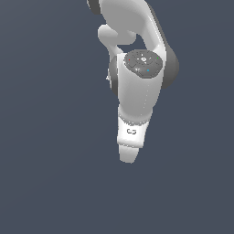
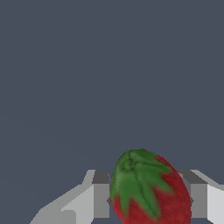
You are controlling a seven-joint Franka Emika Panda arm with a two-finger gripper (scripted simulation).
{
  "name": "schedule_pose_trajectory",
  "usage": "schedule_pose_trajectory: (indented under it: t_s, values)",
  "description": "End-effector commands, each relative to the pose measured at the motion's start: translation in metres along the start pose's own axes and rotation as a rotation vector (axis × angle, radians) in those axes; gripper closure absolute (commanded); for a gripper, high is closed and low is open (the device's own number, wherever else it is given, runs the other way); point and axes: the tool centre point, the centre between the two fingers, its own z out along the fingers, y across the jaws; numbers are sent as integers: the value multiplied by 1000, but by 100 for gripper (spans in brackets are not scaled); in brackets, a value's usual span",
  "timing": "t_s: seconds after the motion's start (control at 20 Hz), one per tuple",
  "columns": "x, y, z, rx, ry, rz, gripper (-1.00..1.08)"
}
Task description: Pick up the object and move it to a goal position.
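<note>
In the wrist view a dark-red strawberry-like object (image 2: 151,192) with a green leafy cap sits between my two grey fingers (image 2: 101,199). My gripper (image 2: 149,203) is closed on it, with both pads against its sides. In the exterior view I see my white arm from above. The hand (image 1: 129,146) points down and hides the fingertips and the object. I cannot tell how high the object is above the floor.
A plain dark grey-blue surface (image 1: 45,160) fills both views. No other objects, edges or goal marker show.
</note>
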Motion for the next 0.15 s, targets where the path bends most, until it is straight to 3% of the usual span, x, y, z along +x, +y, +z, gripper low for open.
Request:
schedule_pose_trajectory:
  t_s: [0.0,0.1]
  values:
    - [2,1,-4,1,0,1,108]
    - [3,1,-5,1,0,1,108]
